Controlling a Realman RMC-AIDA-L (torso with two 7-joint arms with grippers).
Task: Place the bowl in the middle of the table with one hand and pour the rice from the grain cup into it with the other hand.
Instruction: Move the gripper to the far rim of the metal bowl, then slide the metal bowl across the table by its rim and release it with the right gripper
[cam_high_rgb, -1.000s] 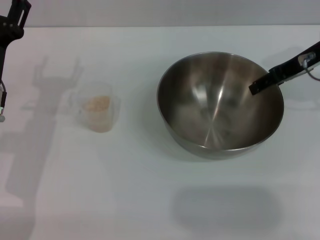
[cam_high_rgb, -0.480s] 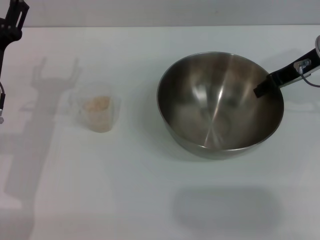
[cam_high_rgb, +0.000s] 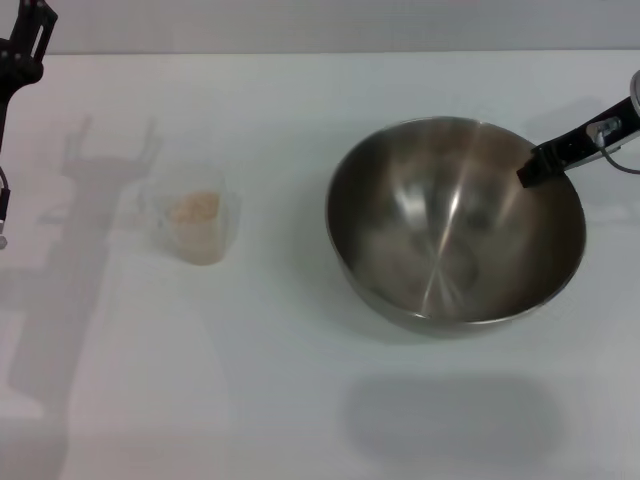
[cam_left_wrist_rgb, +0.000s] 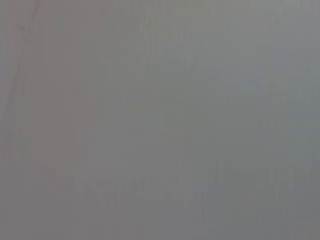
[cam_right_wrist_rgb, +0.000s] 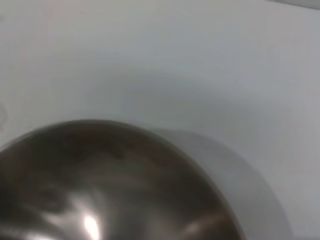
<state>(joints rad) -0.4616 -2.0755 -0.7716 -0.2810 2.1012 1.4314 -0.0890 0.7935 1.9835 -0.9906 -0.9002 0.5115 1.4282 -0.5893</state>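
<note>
The bowl (cam_high_rgb: 455, 225) stood on the table (cam_high_rgb: 300, 380) to the right of centre, upright, its shiny inside uppermost and holding nothing that could be made out. The right gripper (cam_high_rgb: 530, 168) reached in from the right edge of the head view, one black finger lying over the bowl's far right rim with its tip inside the rim line; whether that finger touched the steel could not be told, and whether the gripper was apart or together could not be told either, since only the one finger showed. The right wrist view showed the bowl (cam_right_wrist_rgb: 110, 185) from close above, its rim curving across the white table (cam_right_wrist_rgb: 200, 60), with none of that arm's own fingers in view. The cup (cam_high_rgb: 196, 222) stood upright on the left part of the table, well apart from the bowl, with a low heap of rice (cam_high_rgb: 193, 208) inside it (pale beige, well below the rim). The left gripper (cam_high_rgb: 22, 50) was at the far left corner, raised above the table and well apart from the cup; it was open. The left wrist view showed only a plain grey field.
</note>
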